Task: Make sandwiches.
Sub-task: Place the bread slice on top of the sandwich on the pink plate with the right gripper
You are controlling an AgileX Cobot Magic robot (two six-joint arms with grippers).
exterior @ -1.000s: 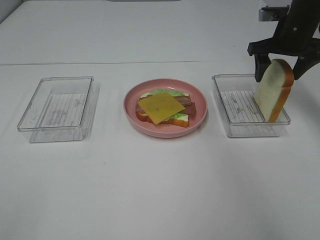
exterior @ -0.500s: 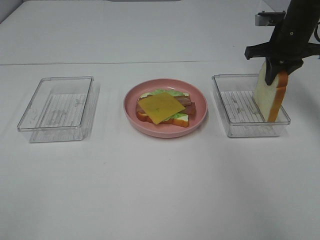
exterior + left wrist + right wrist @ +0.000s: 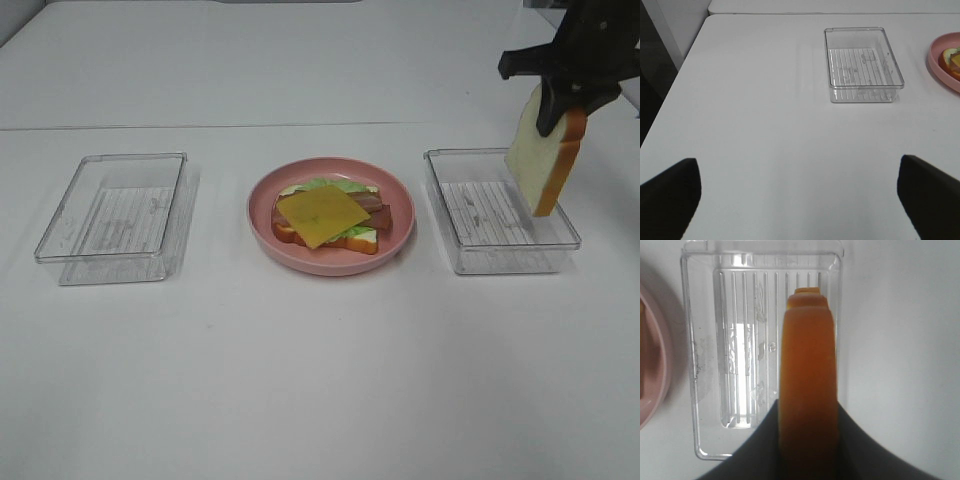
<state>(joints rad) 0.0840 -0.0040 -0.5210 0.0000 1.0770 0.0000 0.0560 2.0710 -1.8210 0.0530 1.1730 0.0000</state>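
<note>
On the pink plate lies the open sandwich stack: a bread slice, green lettuce and bacon strips, with a yellow cheese square on top. A second white bread slice with orange-brown crust hangs tilted above the far right corner of the right tray. My right gripper is shut on its top edge. In the right wrist view the crust stands between the dark fingers. My left gripper is open over bare table and holds nothing. It is outside the high view.
A clear plastic tray stands left of the plate, also visible from the left wrist as a clear tray. The pink plate rim shows beyond it. The right tray lies under the held slice, with the plate edge beside it.
My right gripper closed on the bread slice that leaned in the right tray and lifted it up above the tray. The stack on the plate has not moved.
</note>
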